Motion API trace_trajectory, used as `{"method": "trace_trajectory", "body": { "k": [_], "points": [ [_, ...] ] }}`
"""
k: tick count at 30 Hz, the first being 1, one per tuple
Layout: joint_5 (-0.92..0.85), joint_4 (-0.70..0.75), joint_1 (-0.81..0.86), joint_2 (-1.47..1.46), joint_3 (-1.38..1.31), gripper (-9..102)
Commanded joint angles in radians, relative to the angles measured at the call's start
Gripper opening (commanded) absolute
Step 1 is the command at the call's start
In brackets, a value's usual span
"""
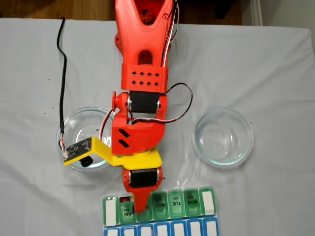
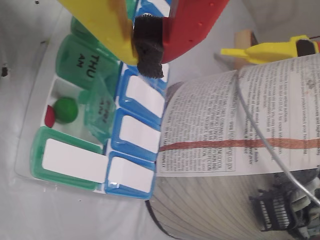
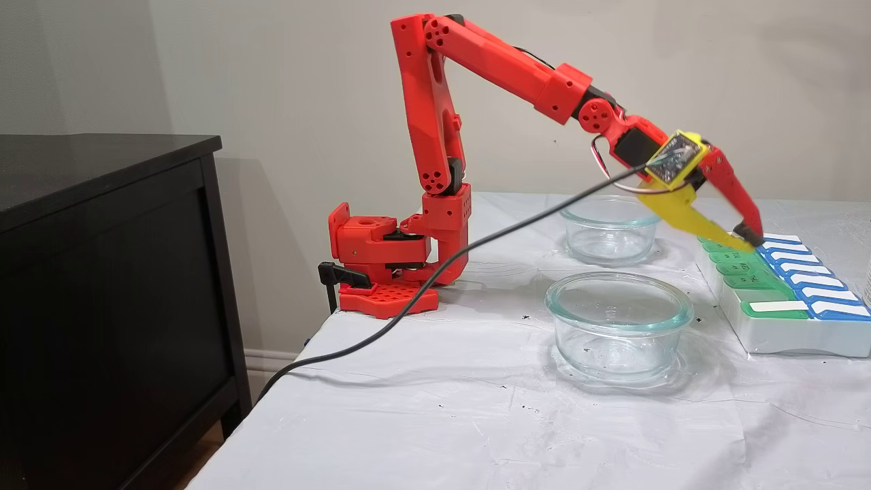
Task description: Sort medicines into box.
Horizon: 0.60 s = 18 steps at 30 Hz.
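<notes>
Hovering low over the green row of the box (image 1: 157, 206), the gripper (image 1: 141, 209) points its red finger and yellow finger down at the compartments; in the wrist view the two fingers meet on a black foam pad (image 2: 149, 47) at their tips, so the jaws are pressed together with nothing seen between them. Left of the tips in that view a green lid marked THU (image 2: 85, 62) is closed, and the next compartment stands open with its translucent lid (image 2: 100, 112) tilted up; inside it lie one green ball (image 2: 66, 109) and one dark red ball (image 2: 50, 116), touching each other. In the fixed view from above, a dark red spot shows in the open compartment (image 1: 126, 200) just left of the finger. A blue row (image 1: 162, 229) runs along the near side of the green one in that view. Two round glass dishes sit on the white cloth, one to the left (image 1: 74, 129) of the arm under the yellow camera bracket (image 1: 106, 150), one to the right (image 1: 223, 136), well apart. From the side view, the red arm (image 3: 476, 61) reaches from its base (image 3: 381, 265) at the table's left edge, beside a black cabinet (image 3: 102, 286).
</notes>
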Motion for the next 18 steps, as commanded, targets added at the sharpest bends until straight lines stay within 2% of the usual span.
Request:
{"method": "trace_trajectory", "body": {
  "k": [1,13,18],
  "points": [
    [0.008,-0.069,-0.002,0.061,-0.054,0],
    [0.002,-0.046,0.095,-0.143,-0.169,0],
    [-0.035,0.067,0.100,-0.135,-0.192,0]
  ]
}}
